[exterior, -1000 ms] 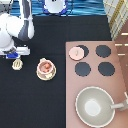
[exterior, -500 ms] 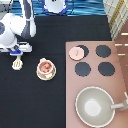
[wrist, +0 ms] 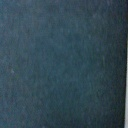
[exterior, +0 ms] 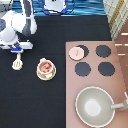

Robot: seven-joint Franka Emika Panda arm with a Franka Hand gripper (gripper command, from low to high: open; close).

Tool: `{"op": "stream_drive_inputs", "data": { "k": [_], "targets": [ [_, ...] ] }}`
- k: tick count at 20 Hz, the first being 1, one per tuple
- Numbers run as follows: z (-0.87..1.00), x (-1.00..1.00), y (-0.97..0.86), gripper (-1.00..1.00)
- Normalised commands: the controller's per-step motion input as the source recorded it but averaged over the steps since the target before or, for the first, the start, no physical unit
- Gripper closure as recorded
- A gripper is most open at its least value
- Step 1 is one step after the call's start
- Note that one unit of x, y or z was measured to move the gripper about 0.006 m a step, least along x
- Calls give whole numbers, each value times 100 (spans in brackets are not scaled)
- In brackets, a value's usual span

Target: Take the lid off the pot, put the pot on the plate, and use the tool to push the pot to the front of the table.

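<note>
Nothing among the task's things has shifted since the earlier frames; only the arm has eased slightly, and your pincer (exterior: pixel 20 48) hangs at the exterior view's left, just above the tool (exterior: pixel 17 63) on the black counter (exterior: pixel 30 100). Whether it is wide or narrow, you cannot tell.

Two steps look done. The lid (exterior: pixel 76 52) lies off on the pinkish stove panel (exterior: pixel 72 75), partly over a burner (exterior: pixel 103 51). The pot (exterior: pixel 45 66), open and showing reddish-brown contents, sits on the plate (exterior: pixel 46 76) just to the right of the tool.

The tool is a small slotted spatula, probably light, stiff plastic and likely to skid on the counter. Its thin handle points up toward the pincer and seems the place to take hold, not the broad perforated head.

The arm reaches down from the top-left corner, its white links folded over that edge. The wrist view shows only dark counter surface.

The large grey sink is at the bottom right.
</note>
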Motion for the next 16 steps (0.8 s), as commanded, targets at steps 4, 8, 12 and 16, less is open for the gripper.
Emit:
{"op": "stream_drive_inputs", "data": {
  "k": [4,8,12,16],
  "targets": [
    [8,-31,-2,100],
    [25,-24,0,100],
    [76,-46,35,100],
    [82,-58,57,100]
  ]
}}
